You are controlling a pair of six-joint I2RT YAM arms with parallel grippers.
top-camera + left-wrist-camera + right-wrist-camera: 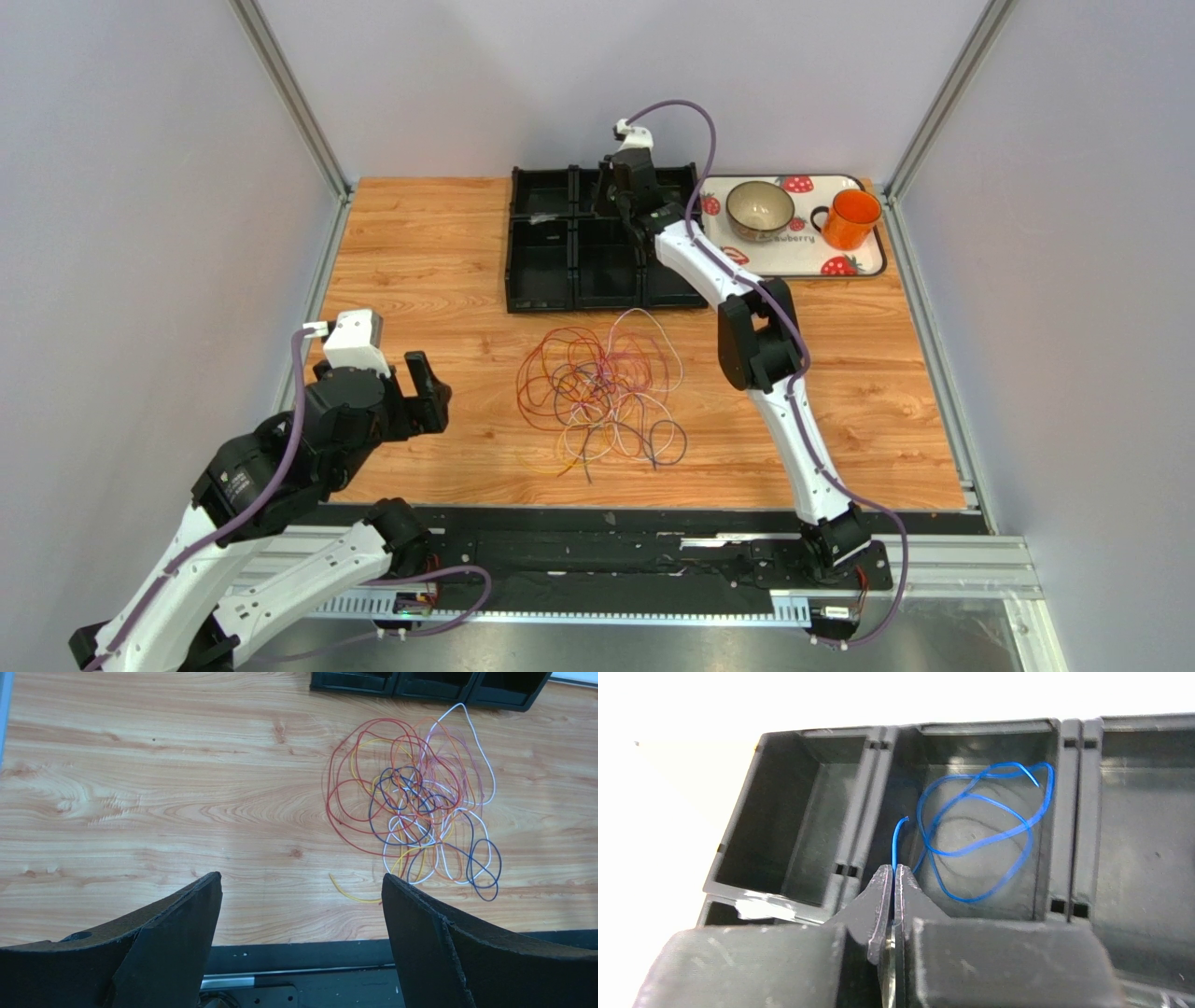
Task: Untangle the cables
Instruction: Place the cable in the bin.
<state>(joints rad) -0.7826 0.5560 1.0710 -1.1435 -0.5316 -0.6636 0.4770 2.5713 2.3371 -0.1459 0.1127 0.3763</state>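
Top view, left pincer (386,385): spread wide, gripping nothing, hanging over the table (421,252) well left of the cables (603,385).
Top view, cables: a loose tangle of red, orange, yellow and pale loops sat mid-table, just in front of the bins (540,273).
Top view, right pincer (617,175): stretched out over the back row of bins. Its jaws could not be read from here.
Top view, tray (870,259): lay right of the bins and carried a bowl (759,207) and an orange mug (849,217).
Left wrist, left pincer (302,880): fingers far apart, only wood and a loose yellow cable end between them.
Left wrist, cables (414,805): colours sorted out better here. The red ring was widest, dark blue loops lay lower right, and a yellow end trailed toward the near edge.
Right wrist, right pincer (894,875): clamped tight on the blue cable (976,833), with a short end poking up above the tips.
Right wrist, bins (878,812): only this view looked inside. The blue cable lay coiled in the middle compartment of the three seen.
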